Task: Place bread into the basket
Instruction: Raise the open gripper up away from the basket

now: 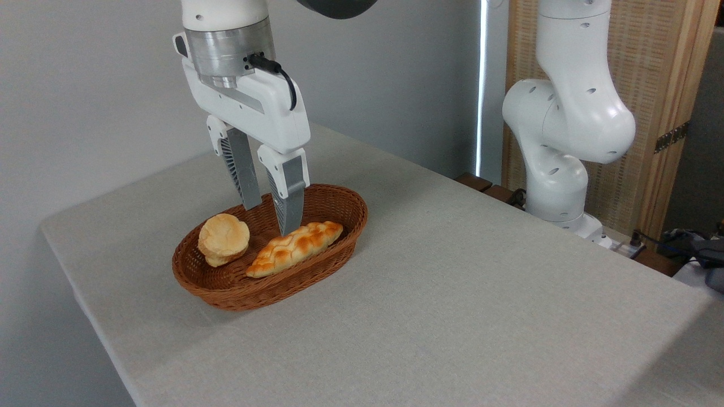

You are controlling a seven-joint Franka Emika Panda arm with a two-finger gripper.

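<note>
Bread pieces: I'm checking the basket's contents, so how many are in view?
2, both inside the basket: the small round bun at its left end, the long braided loaf along the middle. None looks hidden.

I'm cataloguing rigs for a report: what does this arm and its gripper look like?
A glossy white jointed arm with rounded segments. A silver metal wrist ring sits above a white gripper with two grey ribbed fingers; a black cable loops at its side.

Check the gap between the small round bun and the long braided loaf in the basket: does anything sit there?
Nothing sits there: the camera view shows only bare basket weave between bun and loaf. The open gripper hangs above.
</note>
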